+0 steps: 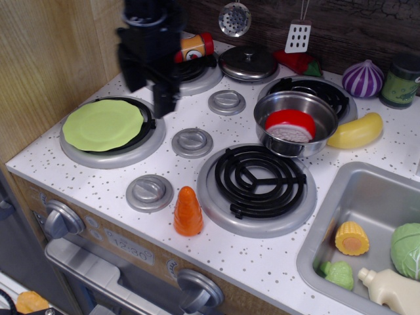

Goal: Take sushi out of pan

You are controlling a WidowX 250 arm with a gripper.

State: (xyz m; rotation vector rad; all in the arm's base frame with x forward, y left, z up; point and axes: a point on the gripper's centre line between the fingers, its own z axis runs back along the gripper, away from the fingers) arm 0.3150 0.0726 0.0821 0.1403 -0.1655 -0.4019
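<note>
One rounded red sushi point(289, 125) lies in the shiny steel pan point(265, 110); the jaws' state point(148, 88) is blurred, unreadable.

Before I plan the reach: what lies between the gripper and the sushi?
In the only view, a grey burner knob sits between the gripper and the sushi, then the pan's near wall.

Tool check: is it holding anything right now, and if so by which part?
Nothing is held. The tool hangs open and empty above the stovetop, left of the pan; the sushi lies inside the pan, untouched.
</note>
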